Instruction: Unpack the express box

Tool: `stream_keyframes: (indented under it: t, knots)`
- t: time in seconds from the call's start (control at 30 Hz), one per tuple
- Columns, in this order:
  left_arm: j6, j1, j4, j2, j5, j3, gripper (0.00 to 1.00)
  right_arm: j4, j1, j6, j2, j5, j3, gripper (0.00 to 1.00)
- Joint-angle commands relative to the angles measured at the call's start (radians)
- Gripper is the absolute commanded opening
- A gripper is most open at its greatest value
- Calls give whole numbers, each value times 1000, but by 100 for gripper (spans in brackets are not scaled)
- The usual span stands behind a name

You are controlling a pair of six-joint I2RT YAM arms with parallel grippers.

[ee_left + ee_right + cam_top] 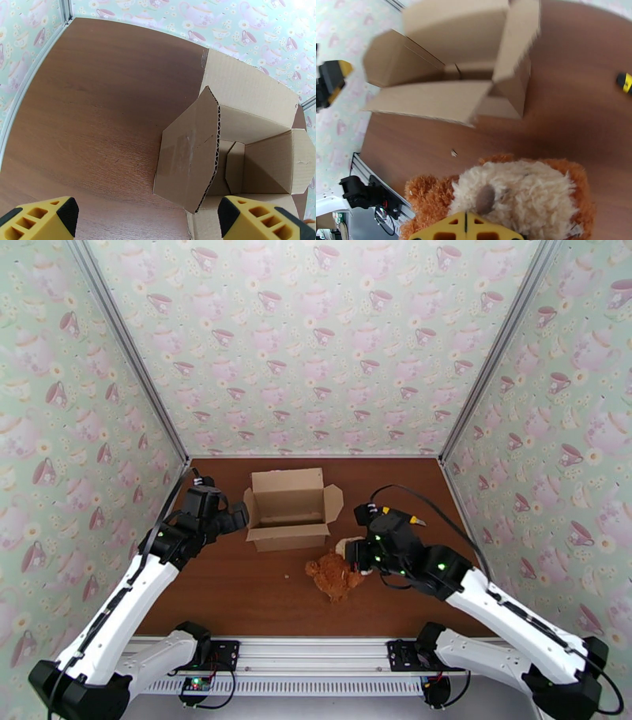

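There are two arms, one box, and one plush toy on the brown table (237, 595). At the left of the top view, the left gripper (236, 516) (146, 217) stands wide open, its two yellow fingertips (43, 219) far apart and holding nothing, just beside the box's left flap (250, 508) (189, 150). The single express box (288, 508) (252, 102) (446, 67) sits upright in the middle of the frame towards the back of the table, with all four flaps folded outward. To its lower right lies one brown plush toy (336, 575) (521, 193) with a cream muzzle. The right gripper (355, 554) (466, 227) has its fingertips pressed together against the toy's fur; whether it pinches any fur cannot be told. One small yellow-and-black object (627, 83) lies at the right edge of the right wrist view.
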Motion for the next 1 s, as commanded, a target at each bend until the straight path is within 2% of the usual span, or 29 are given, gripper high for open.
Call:
stream_keyframes:
  t: [0.0,0.5,0.53,0.83,0.97]
  knots:
    - [3,7,-15,4,-25,-17,100,125,5,71,27,-13,-32,0]
    - [11,6,1,16,-18,-30,100,325,-6,152,253,36,-110,1]
    - [11,6,1,15,-19,-29,100,330,-8,156,268,42,-109,4]
    - [24,6,2,10,-30,-34,100,374,-28,191,340,56,-144,11]
    - [30,6,4,16,-33,-30,100,371,-32,196,372,54,-142,25]
